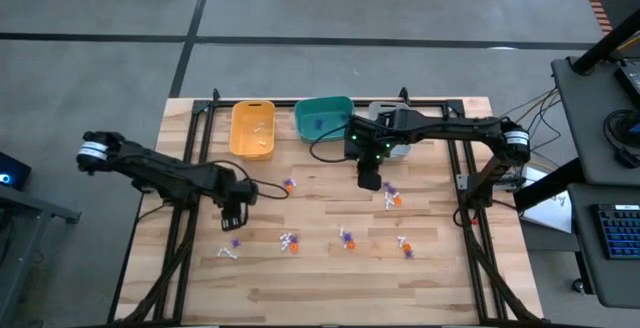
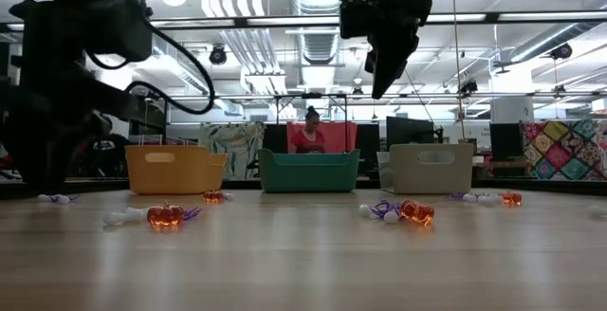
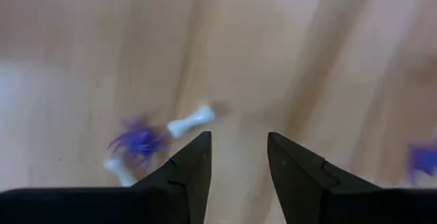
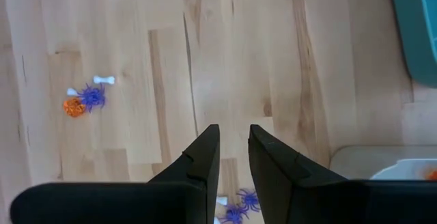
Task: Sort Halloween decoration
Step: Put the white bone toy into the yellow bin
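Observation:
The Halloween decoration is tiny orange, purple and white trinkets scattered on the wooden table: a group (image 1: 288, 240) near the middle, another (image 1: 390, 196) toward the right, and one (image 1: 236, 242) at the left. My left gripper (image 1: 236, 218) points down over the table's left part, open and with nothing between its fingers (image 3: 239, 156); a purple spider (image 3: 138, 141) and a white bone (image 3: 191, 120) lie just beside its fingertips. My right gripper (image 1: 370, 180) hangs higher, in front of the bins, with a narrow bare gap between its fingers (image 4: 234, 145).
Three bins stand in a row along the far edge: yellow (image 1: 252, 128), teal (image 1: 323, 118) and grey (image 4: 382, 166), the grey one partly under my right arm. More trinkets (image 1: 405, 246) lie toward the near right. Black frame rails run along the table's sides.

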Controlling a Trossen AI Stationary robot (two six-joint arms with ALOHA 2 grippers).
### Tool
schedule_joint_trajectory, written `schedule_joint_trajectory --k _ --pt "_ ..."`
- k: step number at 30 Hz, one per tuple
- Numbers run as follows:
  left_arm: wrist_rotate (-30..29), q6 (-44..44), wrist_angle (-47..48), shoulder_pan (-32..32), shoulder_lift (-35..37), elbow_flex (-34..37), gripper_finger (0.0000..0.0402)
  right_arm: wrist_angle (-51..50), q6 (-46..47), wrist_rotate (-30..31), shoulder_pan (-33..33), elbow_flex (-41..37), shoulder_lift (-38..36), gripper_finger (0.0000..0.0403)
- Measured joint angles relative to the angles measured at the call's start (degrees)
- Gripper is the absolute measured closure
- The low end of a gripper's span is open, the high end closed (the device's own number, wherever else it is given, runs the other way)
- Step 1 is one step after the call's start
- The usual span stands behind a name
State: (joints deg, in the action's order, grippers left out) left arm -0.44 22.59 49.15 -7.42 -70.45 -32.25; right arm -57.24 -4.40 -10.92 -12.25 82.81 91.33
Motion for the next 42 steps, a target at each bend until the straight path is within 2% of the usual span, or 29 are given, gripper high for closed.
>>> schedule_joint_trajectory --k 4,12,25,42 --pt "-6.1 2.9 0.0 0.1 -2.7 0.0 0.0277 0.2 0.0 0.0 0.0 0.0 0.0 0.0335" --pt "-5.9 3.0 -0.2 -0.2 -5.9 -0.2 0.0277 0.4 -0.1 0.0 0.0 0.0 0.0 0.0335" --pt "-6.2 2.3 -2.2 -0.2 -5.8 0.1 0.0278 0.6 -1.7 0.0 0.0 0.0 0.0 0.0335" --pt "-6.2 4.2 -5.3 -0.2 -5.7 0.8 0.0334 0.4 -1.8 0.0 0.0 -0.1 0.0 0.0335"
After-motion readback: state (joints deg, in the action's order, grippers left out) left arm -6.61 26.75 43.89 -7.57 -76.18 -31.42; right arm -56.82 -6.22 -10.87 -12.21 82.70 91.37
